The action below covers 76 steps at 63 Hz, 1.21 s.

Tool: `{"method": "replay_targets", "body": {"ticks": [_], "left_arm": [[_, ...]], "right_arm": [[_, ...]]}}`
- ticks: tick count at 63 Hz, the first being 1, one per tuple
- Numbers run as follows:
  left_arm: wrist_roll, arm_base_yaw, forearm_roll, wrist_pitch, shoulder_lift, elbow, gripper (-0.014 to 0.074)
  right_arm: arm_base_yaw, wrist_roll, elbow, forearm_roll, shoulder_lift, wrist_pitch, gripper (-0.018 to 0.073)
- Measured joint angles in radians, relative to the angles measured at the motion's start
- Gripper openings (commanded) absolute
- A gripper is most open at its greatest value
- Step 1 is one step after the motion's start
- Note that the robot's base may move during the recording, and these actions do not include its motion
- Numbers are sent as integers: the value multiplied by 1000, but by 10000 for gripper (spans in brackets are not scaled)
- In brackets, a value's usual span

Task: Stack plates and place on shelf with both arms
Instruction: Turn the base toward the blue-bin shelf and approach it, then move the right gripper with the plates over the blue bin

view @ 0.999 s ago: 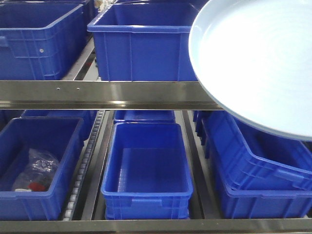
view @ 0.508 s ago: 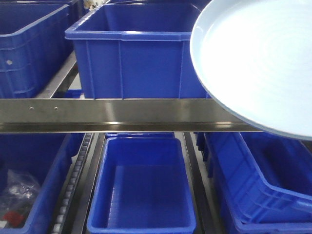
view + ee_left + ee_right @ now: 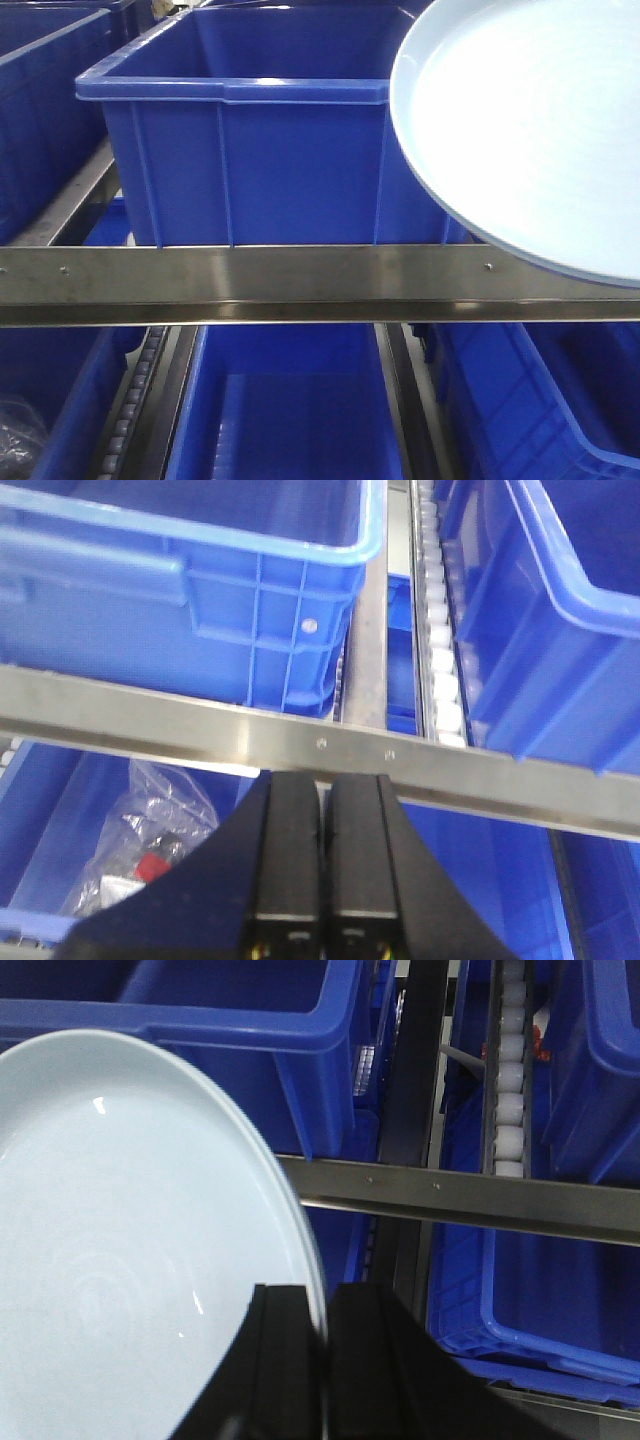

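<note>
Right gripper (image 3: 325,1335): black fingers pinching the rim of a pale bluish-white plate (image 3: 130,1250), one finger on each face of the edge. The plate is held in the air, tilted, in front of the shelf; whether one plate or two stacked cannot be told. In the front view the plate (image 3: 530,130) fills the upper right and overlaps the steel front rail (image 3: 250,285).

Left gripper (image 3: 322,860): black fingers pressed together, nothing between them, just below a steel rail (image 3: 200,725) of the shelf.

Behind the rail, upper tier: large blue crate (image 3: 240,150), with further blue crates to either side.

Between crates: white roller track (image 3: 440,630) running back into the shelf.

Lower tier: blue crates; one at the left holds a clear plastic bag (image 3: 150,830) with a red item inside.
</note>
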Motion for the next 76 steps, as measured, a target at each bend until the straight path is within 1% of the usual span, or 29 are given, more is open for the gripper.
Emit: {"method": "replay_targets", "body": {"ticks": [76], "left_arm": [[0, 0, 0, 0, 0, 0, 90]], "right_arm": [[0, 0, 0, 0, 0, 0, 48]]}}
